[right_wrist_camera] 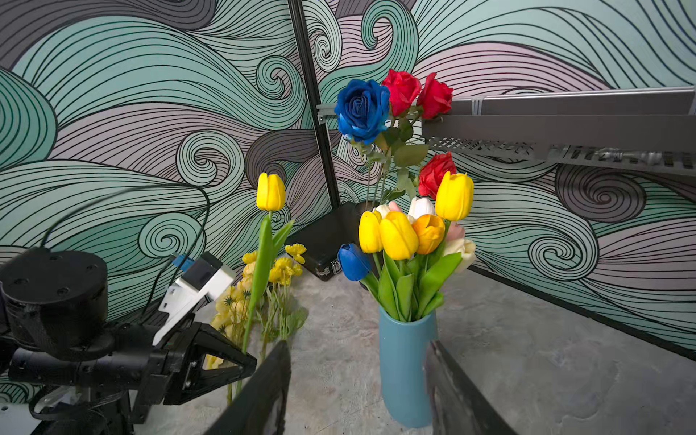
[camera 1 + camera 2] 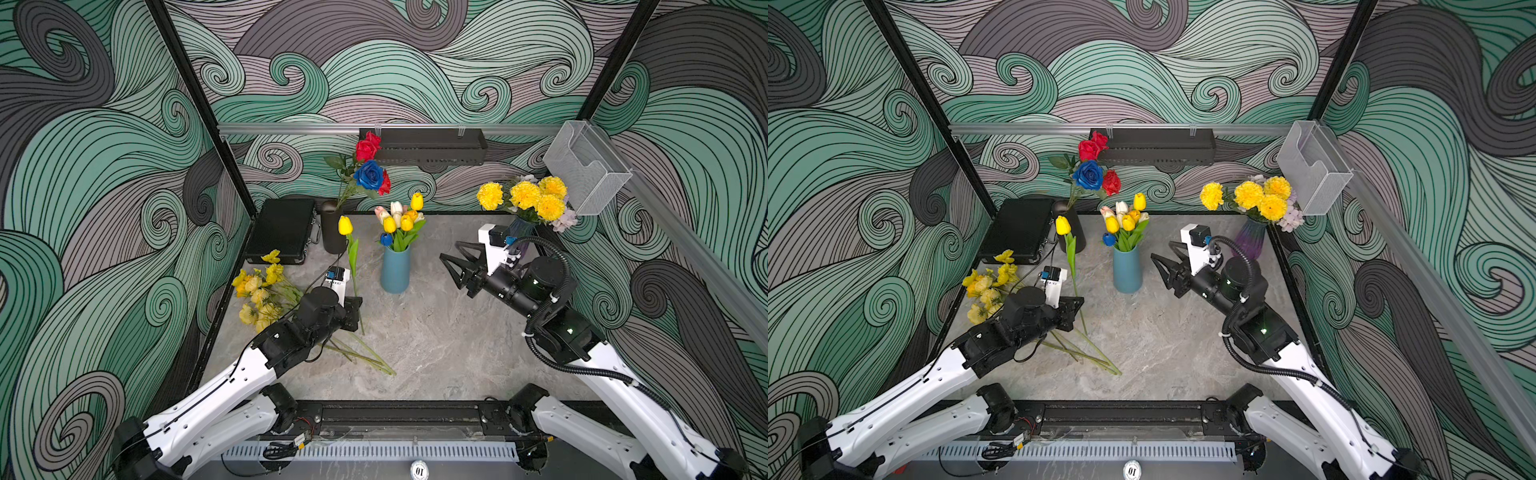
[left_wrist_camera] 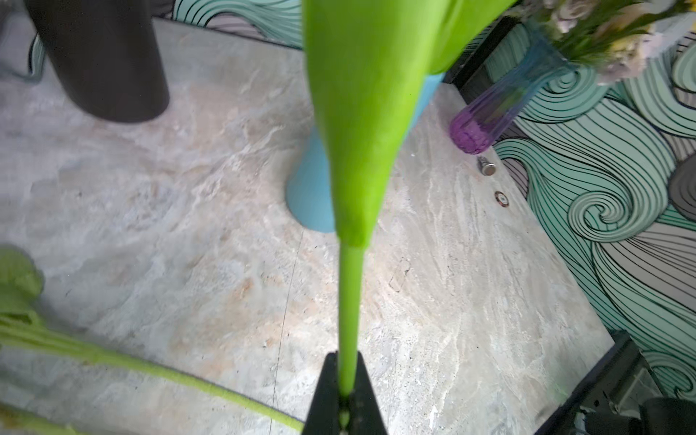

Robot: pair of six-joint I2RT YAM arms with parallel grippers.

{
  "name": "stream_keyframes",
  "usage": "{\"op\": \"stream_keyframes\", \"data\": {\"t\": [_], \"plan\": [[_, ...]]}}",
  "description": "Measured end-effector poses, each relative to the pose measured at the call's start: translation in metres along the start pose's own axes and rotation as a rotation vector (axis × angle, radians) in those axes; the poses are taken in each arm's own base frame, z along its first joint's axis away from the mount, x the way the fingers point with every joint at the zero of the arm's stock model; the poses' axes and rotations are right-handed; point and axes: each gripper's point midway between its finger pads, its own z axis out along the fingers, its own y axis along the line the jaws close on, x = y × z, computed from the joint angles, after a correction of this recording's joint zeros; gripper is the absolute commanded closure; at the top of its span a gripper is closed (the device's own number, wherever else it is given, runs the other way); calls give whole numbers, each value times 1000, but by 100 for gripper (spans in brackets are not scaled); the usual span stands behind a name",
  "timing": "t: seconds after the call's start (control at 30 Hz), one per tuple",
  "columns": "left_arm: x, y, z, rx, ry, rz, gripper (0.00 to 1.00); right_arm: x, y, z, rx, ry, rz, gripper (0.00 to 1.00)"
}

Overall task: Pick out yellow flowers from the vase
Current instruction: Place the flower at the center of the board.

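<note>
1. A grey marble-look table (image 2: 436, 345) fills the floor of the cell.
2. A black case (image 2: 282, 228) lies flat in its far left corner.
3. A black vase (image 2: 332, 232) stands upright just beside the case.
4. A blue vase (image 2: 395, 270) stands upright near the middle, apart from the rest.
5. A purple vase (image 2: 1250, 239) stands in the far right corner.
6. Yellow flowers (image 2: 259, 291) lie heaped along the left edge, their green stems (image 2: 365, 353) reaching toward the middle.
7. A small metal bolt (image 3: 486, 167) and a ring (image 3: 501, 198) lie near the purple vase.
</note>
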Motion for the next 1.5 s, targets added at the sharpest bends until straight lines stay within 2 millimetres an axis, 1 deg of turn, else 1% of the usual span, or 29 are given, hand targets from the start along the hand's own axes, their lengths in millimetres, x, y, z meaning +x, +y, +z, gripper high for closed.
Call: {"op": "stream_keyframes", "data": {"t": [0.13, 0.27, 0.37, 0.5, 0.57, 0.8, 0.93, 1.03, 1.13, 1.23, 1.37, 1.5], "plan": [[9, 26, 19, -83, 56, -147, 100, 15, -5, 15, 4, 39, 53, 46], [25, 49, 41, -144, 152, -282, 100, 24, -8, 22, 11, 68, 86, 44], [33, 53, 54, -155, 221, -342, 100, 24, -9, 20, 21, 65, 93, 42], [32, 53, 71, -157, 287, -420, 100, 26, -13, 16, 43, 62, 95, 39], [35, 57, 78, -162, 312, -458, 100, 27, -14, 16, 51, 66, 95, 38], [62, 73, 101, -216, 441, -538, 99, 34, -18, 16, 74, 82, 94, 37], [76, 80, 107, -239, 488, -558, 99, 36, -19, 17, 78, 89, 95, 37], [85, 86, 111, -255, 520, -575, 96, 37, -20, 18, 79, 92, 96, 36], [91, 91, 112, -274, 542, -580, 88, 39, -21, 19, 81, 98, 94, 36], [92, 91, 112, -274, 543, -577, 80, 41, -22, 19, 88, 104, 94, 37], [91, 91, 112, -272, 543, -574, 72, 44, -23, 21, 90, 114, 91, 38], [85, 88, 109, -258, 524, -566, 66, 53, -24, 25, 91, 146, 89, 45]]}}
